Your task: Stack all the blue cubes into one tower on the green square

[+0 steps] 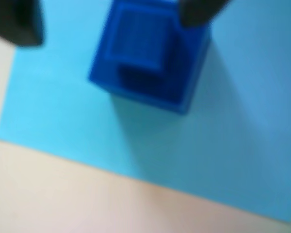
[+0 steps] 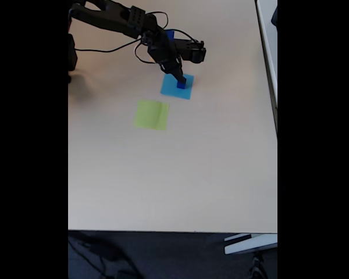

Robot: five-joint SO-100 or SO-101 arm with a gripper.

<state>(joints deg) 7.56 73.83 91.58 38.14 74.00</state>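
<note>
Gripper (image 1: 111, 19) sits directly over your dark-blue hollow cube (image 1: 145, 53), fingers spread, one dark fingertip (image 1: 201, 12) at the cube's far corner, the other well off to its left in the wrist view; nothing pinched yet. Cube stands on the flat light-blue paper square (image 1: 63, 111), not the target. From that cube, the flat lime-green paper square (image 2: 152, 114) lies down-left in the fixed view, near but apart, so your carry goes that way across the beige table (image 2: 192, 174).

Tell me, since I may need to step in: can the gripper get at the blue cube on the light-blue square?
Probably yes. The gripper hangs right over the blue cube on the light-blue square, a finger at either side, and nothing lies between them.
</note>
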